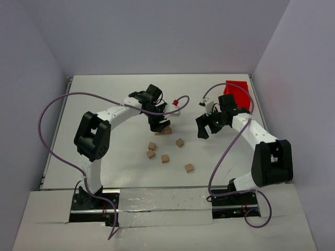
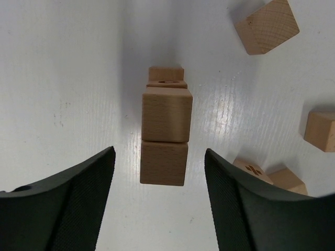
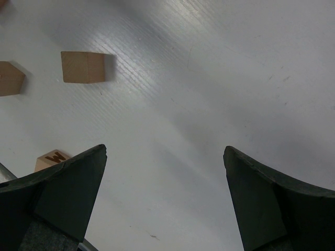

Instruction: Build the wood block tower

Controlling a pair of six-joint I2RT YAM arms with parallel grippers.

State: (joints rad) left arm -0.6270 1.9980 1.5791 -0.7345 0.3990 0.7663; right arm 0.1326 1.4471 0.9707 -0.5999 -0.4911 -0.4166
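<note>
**Left pincer released astride the tower; spare cubes lie toward the arm bases.**

Your left pincer's jaws stand clear of the tower on both sides, and its cubes run in a line straight away from the wrist. Your right pincer gapes empty over bare worktop. The loose wood blocks sit nearer your left pincer.

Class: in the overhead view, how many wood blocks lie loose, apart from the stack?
5: upper-left block, lower-left block, middle block, right block, nearest block. The left claw may hide more.
</note>
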